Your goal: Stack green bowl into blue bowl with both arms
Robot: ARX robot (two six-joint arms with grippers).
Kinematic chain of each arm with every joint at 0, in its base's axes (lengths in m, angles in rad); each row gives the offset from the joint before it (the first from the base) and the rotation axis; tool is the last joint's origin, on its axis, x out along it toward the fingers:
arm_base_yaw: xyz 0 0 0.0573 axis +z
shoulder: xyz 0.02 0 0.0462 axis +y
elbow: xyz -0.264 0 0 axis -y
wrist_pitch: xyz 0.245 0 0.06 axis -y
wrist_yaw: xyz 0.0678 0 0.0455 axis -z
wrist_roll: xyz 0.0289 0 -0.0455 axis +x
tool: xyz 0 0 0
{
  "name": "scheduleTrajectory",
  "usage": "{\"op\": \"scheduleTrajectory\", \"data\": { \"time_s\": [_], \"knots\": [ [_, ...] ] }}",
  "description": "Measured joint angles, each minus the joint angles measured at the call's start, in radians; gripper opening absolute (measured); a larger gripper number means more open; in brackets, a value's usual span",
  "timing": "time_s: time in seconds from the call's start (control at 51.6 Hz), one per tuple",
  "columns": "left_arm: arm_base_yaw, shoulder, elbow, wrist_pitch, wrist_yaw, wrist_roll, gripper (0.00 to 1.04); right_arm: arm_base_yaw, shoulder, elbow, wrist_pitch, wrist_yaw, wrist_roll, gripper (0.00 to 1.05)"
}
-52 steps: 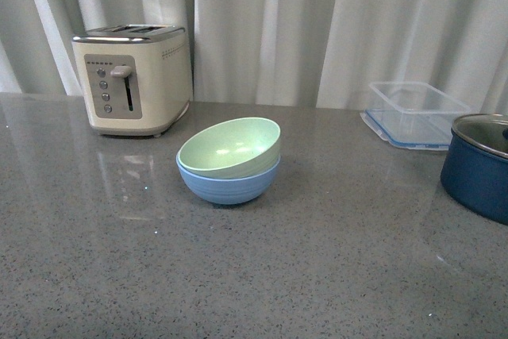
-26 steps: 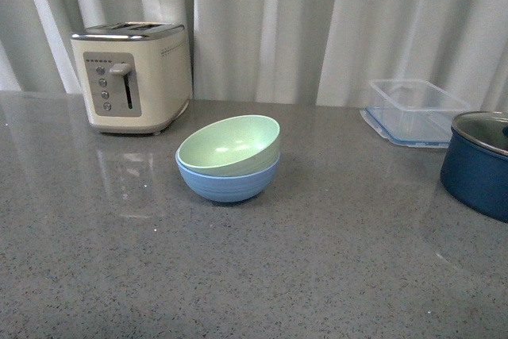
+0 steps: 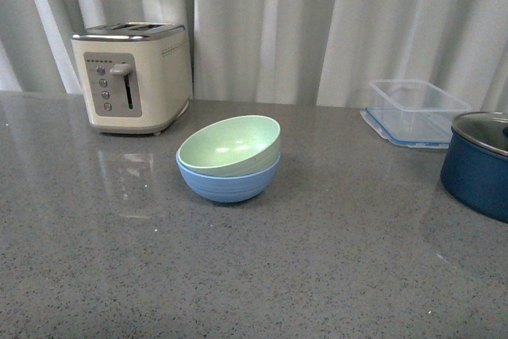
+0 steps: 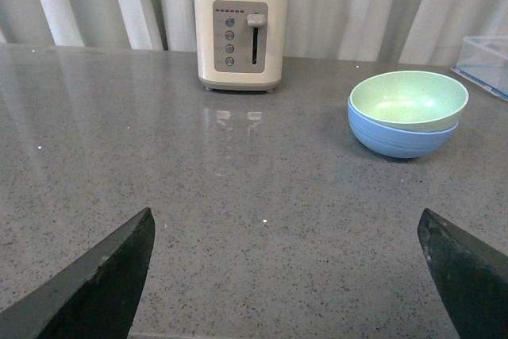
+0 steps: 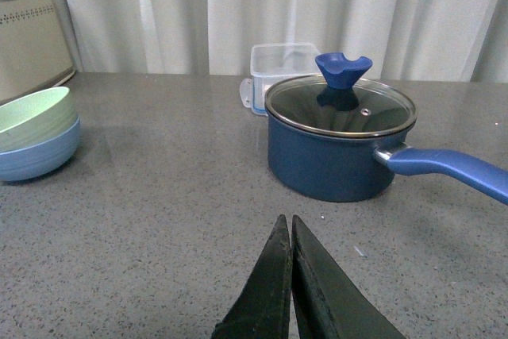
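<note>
Now green bowl (image 3: 228, 145) nested in blue bowl (image 3: 228, 182), tilted, on grey tabletop (image 3: 317, 260). Left claw (image 4: 290, 275) spread wide, empty, low over tabletop; bowls well ahead of it, off toward its right finger; toaster (image 4: 240, 29) farther ahead. Right claw (image 5: 290, 275) clenched, tips touching, nothing between; navy pot (image 5: 337, 147) with glass lid just ahead, clear box (image 5: 287, 69) beyond pot, bowls well off to its left.

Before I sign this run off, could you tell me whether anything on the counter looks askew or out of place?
Only slightly: the green bowl sits tilted inside the blue bowl, its rim higher on one side. Nothing spilled or damaged.
</note>
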Motion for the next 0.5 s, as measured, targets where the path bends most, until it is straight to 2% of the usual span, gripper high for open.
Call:
{"op": "scheduleTrajectory", "data": {
  "time_s": [0.504],
  "knots": [
    [0.0,0.0,0.0,0.0,0.0,0.0,0.98,0.0,-0.149,0.0,-0.148,0.0,0.0,0.01]
  ]
}}
